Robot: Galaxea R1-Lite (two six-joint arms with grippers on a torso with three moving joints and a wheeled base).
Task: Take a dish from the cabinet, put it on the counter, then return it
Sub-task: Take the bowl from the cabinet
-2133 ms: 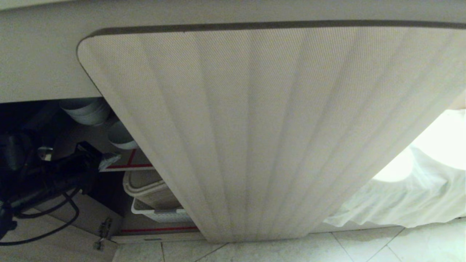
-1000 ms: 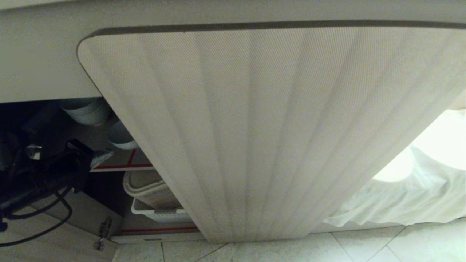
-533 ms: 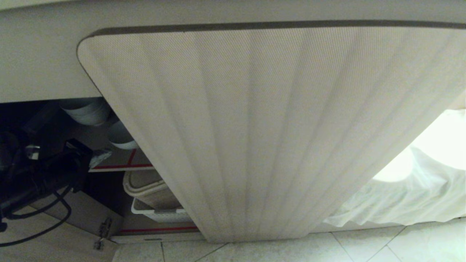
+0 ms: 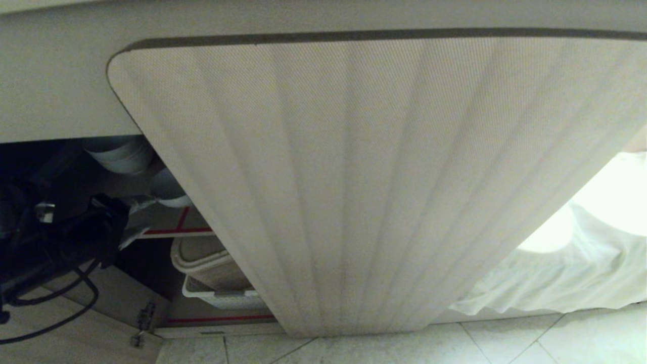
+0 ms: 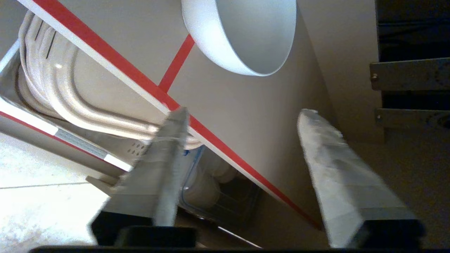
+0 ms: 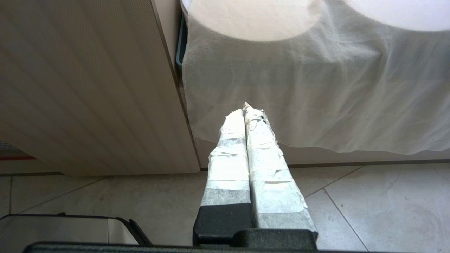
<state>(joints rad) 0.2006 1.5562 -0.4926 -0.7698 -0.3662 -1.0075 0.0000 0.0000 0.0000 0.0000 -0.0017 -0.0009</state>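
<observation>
The cabinet stands open, its ribbed door (image 4: 364, 182) swung wide across the head view. The dish (image 4: 166, 190), a small white bowl, sits upright on the upper shelf (image 4: 174, 231), which is edged in red tape. The left wrist view shows the dish (image 5: 246, 35) a short way ahead of the fingertips. My left gripper (image 4: 136, 218) (image 5: 242, 116) hovers at the shelf's front edge, open, with nothing between its fingers. My right gripper (image 6: 246, 109) is shut and empty, parked low and pointing at a white cloth. The counter's top is out of view.
Stacked whitish bowls (image 4: 121, 154) stand behind the dish, further left. A beige bin (image 4: 202, 260) and a white basket (image 4: 222, 298) fill the lower shelf. The left door (image 4: 101, 303) lies open beside my arm. A white cloth (image 4: 556, 273) hangs at right above tiled floor (image 4: 455, 344).
My left gripper drew back a little from the shelf, then opened its fingers from shut. The dish and the right arm have not moved.
</observation>
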